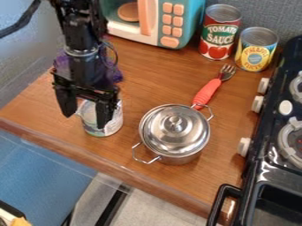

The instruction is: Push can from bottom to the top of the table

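Here's the claw point(85, 121), low at the near left of the worktop point(150, 68), its two fingers spread, released, nothing clenched! And right by it, the can point(116, 122), upright, close to the near edge, with one finger crossing in front of its label; whether they touch, I can't tell. So this looks like the set-up, the push still to be made, the can down at the bottom end. What does the next move want? Claw on the can's near side, I'd say, fingers low against the wall, then a steady drive towards the far side. Watch the line, though! There's purple cloth point(117, 74) beyond, partly behind the arm, and it could snag a straight run. Just to the right sits the lidded pot point(175, 134), so little room to drift that way. Further off, the toy microwave point(156, 22) guards the far edge. Push too high and that can might well tip!
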Controlling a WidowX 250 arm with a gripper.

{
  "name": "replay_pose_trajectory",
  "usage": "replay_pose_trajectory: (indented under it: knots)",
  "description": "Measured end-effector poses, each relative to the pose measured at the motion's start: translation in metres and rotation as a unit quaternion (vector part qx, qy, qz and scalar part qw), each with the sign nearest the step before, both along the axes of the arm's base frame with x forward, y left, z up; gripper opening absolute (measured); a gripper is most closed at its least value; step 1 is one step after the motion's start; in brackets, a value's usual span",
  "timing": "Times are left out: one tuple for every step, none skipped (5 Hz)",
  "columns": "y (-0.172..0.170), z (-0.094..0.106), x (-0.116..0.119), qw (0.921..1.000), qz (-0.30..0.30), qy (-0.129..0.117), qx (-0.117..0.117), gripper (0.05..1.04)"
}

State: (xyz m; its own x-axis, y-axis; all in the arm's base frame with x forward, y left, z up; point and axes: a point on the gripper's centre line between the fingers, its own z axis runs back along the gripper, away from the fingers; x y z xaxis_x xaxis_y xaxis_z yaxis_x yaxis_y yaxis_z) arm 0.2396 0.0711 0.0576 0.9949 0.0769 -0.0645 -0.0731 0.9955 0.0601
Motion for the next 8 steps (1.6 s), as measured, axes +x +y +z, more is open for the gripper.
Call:
replay_pose_trajectory:
  knots:
    - [-0.001, -0.005, -0.004, 0.9998, -0.003, 0.018, 0.008, 0.999]
    - [-0.004, -0.001, -0.021, 0.9993, -0.02, 0.028, 0.012, 1.0]
    - [-0.004, -0.003, -0.031, 0.9993, -0.023, 0.022, 0.021, 0.999]
    - [0.003, -0.013, -0.025, 0.9987, -0.025, 0.017, 0.04, 0.999]
    - [0.008, -0.025, -0.015, 0.9984, -0.024, 0.021, 0.047, 0.999]
    - [0.012, -0.034, -0.007, 0.998, -0.021, 0.028, 0.052, 1.0]
    - [0.013, -0.04, 0.005, 0.9982, -0.016, 0.027, 0.051, 0.999]
    - [0.0, -0.039, 0.028, 0.9989, -0.019, 0.014, 0.041, 0.999]
